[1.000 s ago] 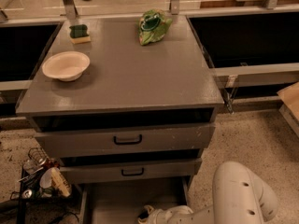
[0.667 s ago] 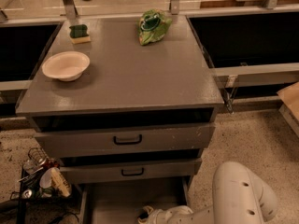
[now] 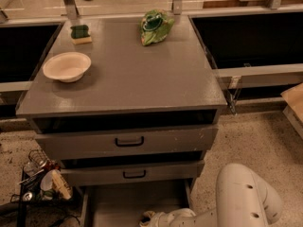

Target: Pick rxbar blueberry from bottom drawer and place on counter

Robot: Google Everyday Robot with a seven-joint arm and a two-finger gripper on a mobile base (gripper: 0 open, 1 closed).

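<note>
The gripper (image 3: 151, 218) reaches low into the open bottom drawer (image 3: 120, 203), its state impossible to tell, the rxbar blueberry hidden from sight there, the table (image 3: 137, 77) directly above that drawer.

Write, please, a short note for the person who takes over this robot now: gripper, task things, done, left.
Gripper: low in the open bottom drawer, at the picture's lower edge.
Rxbar blueberry: not visible; perhaps hidden by the arm.
Counter: holds a bowl, a sponge and a green bag, no bar.
Done: drawer open, gripper inside it.
Left: grasp the bar, lift it, set it on the counter.
</note>
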